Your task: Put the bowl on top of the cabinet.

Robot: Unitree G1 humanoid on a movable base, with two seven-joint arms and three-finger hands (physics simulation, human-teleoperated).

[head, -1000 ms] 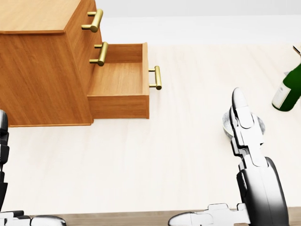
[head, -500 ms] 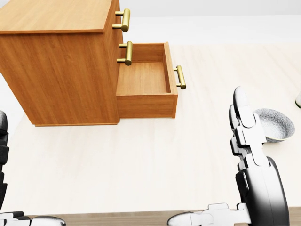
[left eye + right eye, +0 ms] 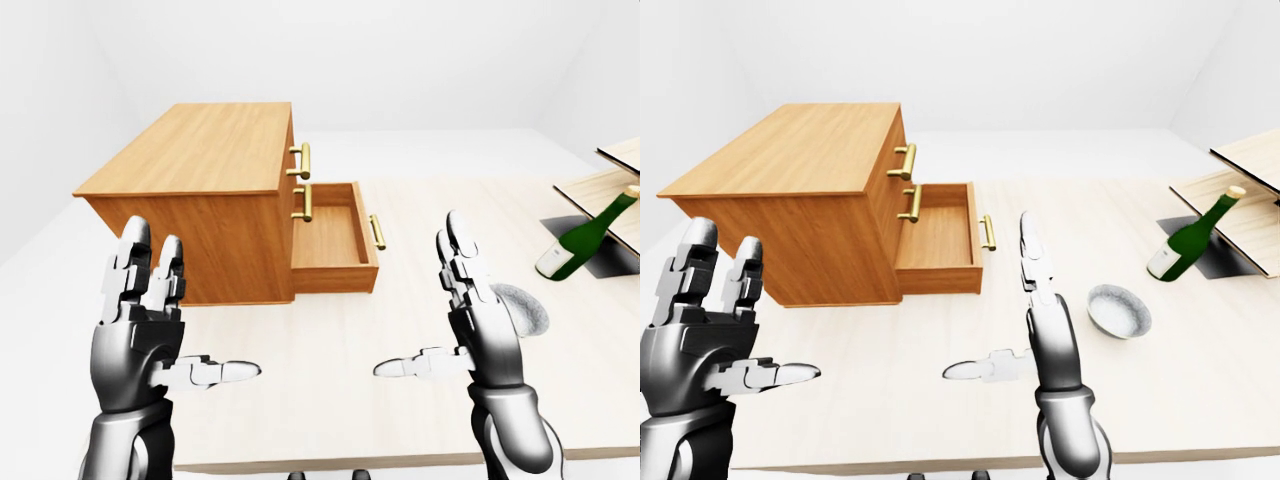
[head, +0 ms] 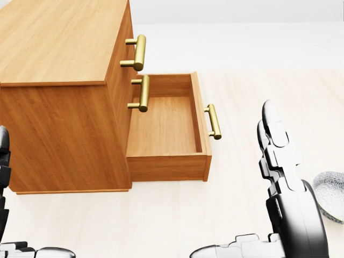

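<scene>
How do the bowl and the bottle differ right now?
The bowl is grey, low and wide; the bottle is green, tall and narrow. The bowl sits upright, mouth up; the bottle leans, neck toward the view's upper right. The bowl lies nearer the right hand. Both rest on the table, unheld.

A green bottle is seen at the right of the right-eye view, tilted, with its gold-capped neck leaned toward the upper right. Its white-labelled base is set at the left edge of a dark rectangular patch. Slanted wooden boards are shown just beside it. All are carried by a pale counter.
</scene>
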